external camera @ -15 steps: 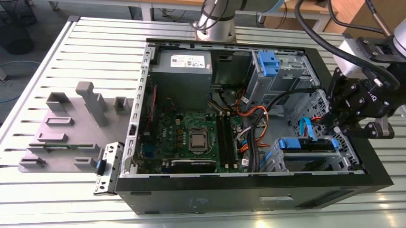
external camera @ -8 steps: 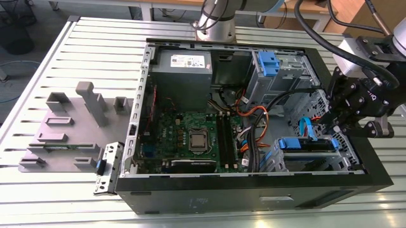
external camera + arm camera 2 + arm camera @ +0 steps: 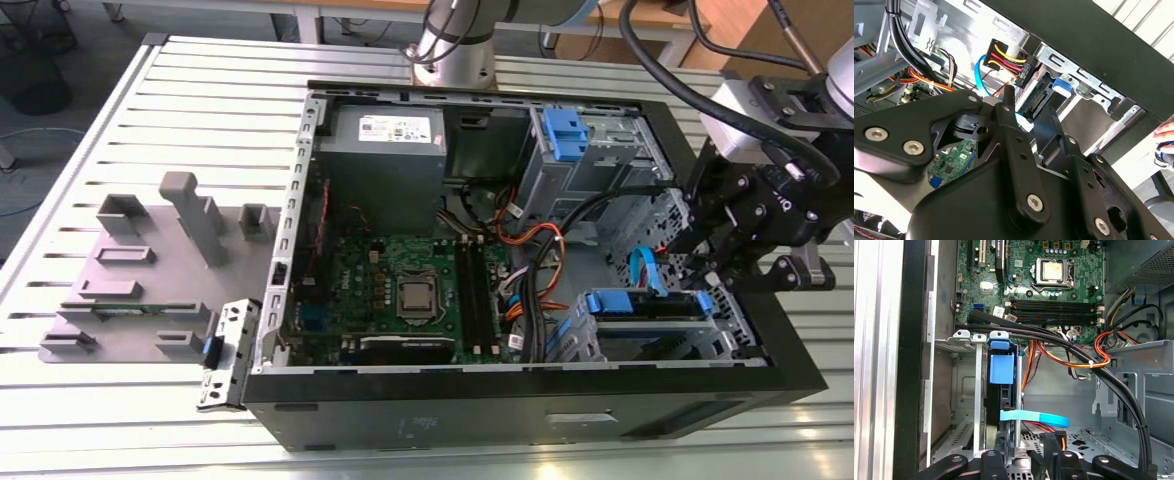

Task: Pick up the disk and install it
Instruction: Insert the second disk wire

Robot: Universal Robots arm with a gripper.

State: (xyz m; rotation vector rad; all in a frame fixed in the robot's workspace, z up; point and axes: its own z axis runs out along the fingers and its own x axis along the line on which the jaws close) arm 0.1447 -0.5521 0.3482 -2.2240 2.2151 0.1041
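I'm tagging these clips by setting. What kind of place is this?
Probably a robotics lab bench: an opened desktop computer case lies on a slatted metal table, a grey fixture holding parts beside it, desks behind.

White sticker (image 3: 396, 127) on power-supply box (image 3: 384, 150), print unreadable (no legible text elsewhere except "DELL" on the motherboard)

We note the arm's silver-grey cylindrical base column (image 3: 454, 45), with thick black cables (image 3: 667, 75) looping from it toward a white wrist housing (image 3: 747, 100). The hand (image 3: 734, 235) is built of matte black angular plates. In the second wrist view its black linkage arms (image 3: 1019, 150) carry round silver screw heads (image 3: 1034, 201).
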